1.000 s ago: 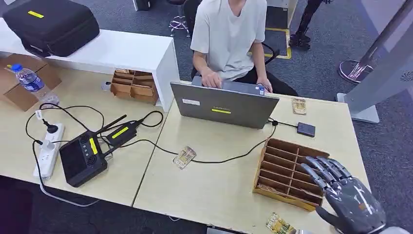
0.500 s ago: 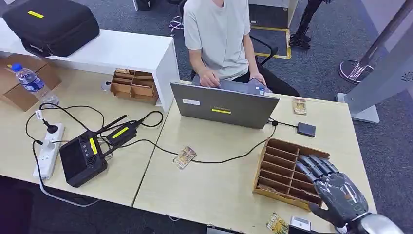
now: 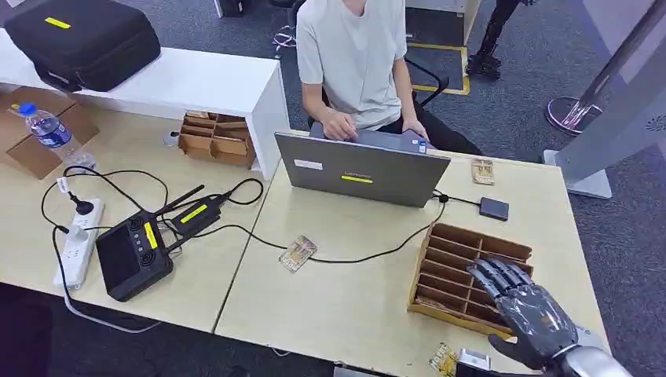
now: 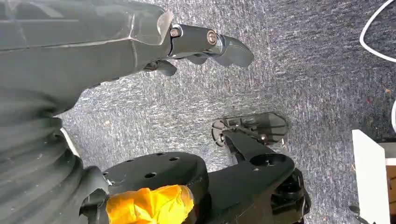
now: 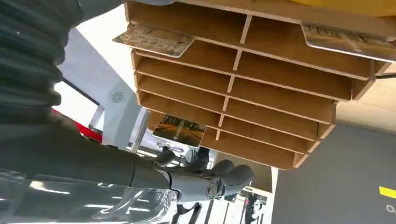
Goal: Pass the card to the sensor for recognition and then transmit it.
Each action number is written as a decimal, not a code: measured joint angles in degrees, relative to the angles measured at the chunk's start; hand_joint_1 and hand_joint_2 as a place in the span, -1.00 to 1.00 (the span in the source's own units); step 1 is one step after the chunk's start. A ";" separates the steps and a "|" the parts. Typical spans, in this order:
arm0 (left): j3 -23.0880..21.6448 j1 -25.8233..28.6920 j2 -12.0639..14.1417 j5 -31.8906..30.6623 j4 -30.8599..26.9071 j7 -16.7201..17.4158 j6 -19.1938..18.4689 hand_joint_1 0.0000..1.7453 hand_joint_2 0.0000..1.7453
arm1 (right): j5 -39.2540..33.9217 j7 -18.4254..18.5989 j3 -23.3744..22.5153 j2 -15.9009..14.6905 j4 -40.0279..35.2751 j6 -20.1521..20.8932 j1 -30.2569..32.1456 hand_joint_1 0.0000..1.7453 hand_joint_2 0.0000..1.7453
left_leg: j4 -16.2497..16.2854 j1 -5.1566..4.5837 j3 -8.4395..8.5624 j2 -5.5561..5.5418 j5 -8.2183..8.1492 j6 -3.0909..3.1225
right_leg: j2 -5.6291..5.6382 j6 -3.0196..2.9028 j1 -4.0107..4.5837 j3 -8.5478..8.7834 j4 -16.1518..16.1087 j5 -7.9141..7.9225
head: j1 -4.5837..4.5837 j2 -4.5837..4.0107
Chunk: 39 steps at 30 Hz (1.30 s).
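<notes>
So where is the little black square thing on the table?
In the head view the small black box lies on the table's far right, right of the laptop, just beyond the wooden slotted tray, a cable plugged into it.

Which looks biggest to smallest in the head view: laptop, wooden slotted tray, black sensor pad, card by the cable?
1. laptop
2. wooden slotted tray, partly covered by the right hand
3. card by the cable and black sensor pad: look alike, not ranked
</notes>
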 joint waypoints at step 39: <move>0.87 0.02 -0.07 -0.44 0.00 0.15 0.85 -1.00 1.00 | 1.77 4.17 -8.48 3.52 7.50 -7.02 7.67 -1.00 1.00 | 0.00 0.00 0.00 0.01 0.00 0.00 | 0.00 0.00 0.00 0.01 0.00 0.00 | 0.00 0.00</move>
